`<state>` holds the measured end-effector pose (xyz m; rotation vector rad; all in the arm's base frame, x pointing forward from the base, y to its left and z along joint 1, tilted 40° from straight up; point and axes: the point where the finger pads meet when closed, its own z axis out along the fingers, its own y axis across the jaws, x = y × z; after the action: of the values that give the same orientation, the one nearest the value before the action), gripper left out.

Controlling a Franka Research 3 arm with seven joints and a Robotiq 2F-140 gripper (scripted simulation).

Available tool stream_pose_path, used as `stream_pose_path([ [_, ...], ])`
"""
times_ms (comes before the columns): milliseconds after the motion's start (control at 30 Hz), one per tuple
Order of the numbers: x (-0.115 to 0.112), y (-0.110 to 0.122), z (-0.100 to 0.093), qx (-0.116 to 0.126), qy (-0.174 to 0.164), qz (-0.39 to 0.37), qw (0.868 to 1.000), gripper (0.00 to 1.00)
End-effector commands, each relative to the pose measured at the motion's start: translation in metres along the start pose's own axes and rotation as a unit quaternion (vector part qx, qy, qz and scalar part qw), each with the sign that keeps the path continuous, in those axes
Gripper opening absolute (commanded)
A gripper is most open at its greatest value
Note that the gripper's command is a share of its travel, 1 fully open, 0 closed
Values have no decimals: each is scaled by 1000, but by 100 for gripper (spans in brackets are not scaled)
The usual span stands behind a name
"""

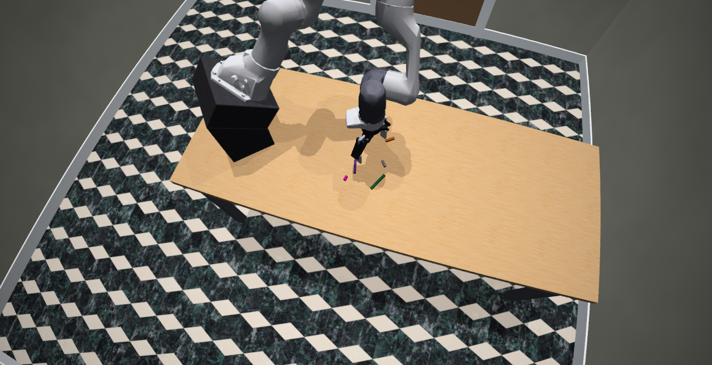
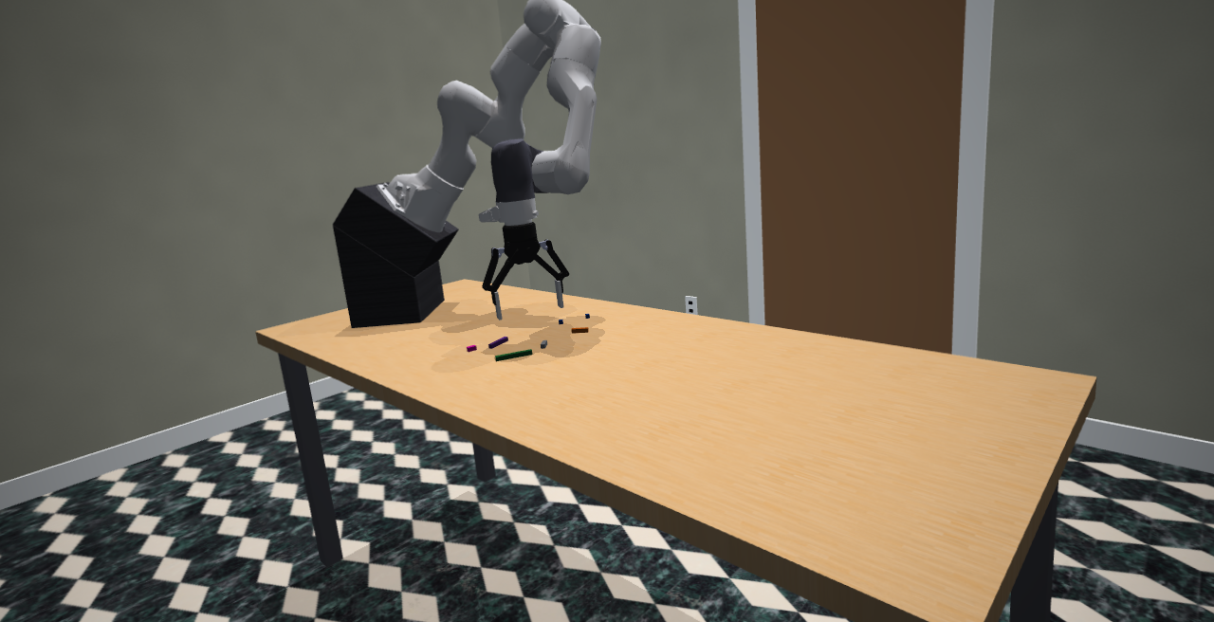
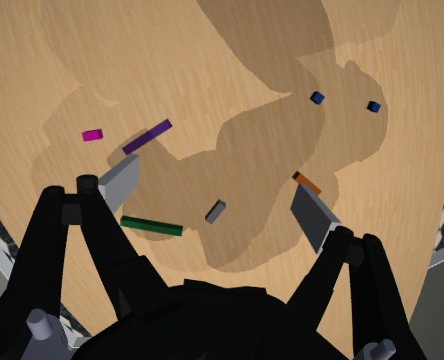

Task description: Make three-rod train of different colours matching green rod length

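Observation:
My gripper [image 2: 529, 311] [image 3: 218, 183] is open and empty, above the table. The green rod [image 1: 377, 181] [image 2: 513, 355] [image 3: 151, 226] lies flat. The grey rod [image 1: 383, 163] [image 2: 543, 344] [image 3: 215, 211] lies near one end of it. The purple rod [image 1: 355, 166] [image 2: 498, 341] [image 3: 147, 136] and the magenta rod [image 1: 345, 178] [image 2: 470, 348] [image 3: 92, 135] lie apart from each other. The orange rod [image 1: 389, 139] [image 2: 579, 329] [image 3: 307, 183] lies beyond the right fingertip in the wrist view. Two blue rods, one [image 2: 560, 320] [image 3: 317, 97] and another [image 2: 587, 315] [image 3: 374, 106], lie farther off; the arm hides them in the top view. No rods touch.
The wooden table [image 1: 498, 188] [image 2: 806, 406] [image 3: 182, 50] extends far to the right of the rods in the top and exterior views. The black robot base [image 1: 238, 118] [image 2: 381, 270] stands at its left end. The arm's shadow falls over several rods.

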<state>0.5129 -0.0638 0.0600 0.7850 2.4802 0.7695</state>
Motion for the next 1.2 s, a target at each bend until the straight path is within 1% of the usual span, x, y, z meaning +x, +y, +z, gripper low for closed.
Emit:
stream_pose_path([
  [0, 3, 5, 0, 9, 9, 83, 996, 100],
  [233, 7, 16, 0, 10, 9, 128, 992, 100],
  [300, 7, 16, 0, 10, 9, 128, 992, 100],
  [333, 9, 21, 0, 10, 9, 145, 989, 100],
  [800, 19, 43, -1, 11, 9, 234, 972, 100],
  [867, 19, 43, -1, 11, 9, 234, 972, 100],
  [900, 21, 47, -1, 12, 9, 251, 968, 100],
  [1167, 27, 60, -2, 12, 9, 300, 954, 100],
])
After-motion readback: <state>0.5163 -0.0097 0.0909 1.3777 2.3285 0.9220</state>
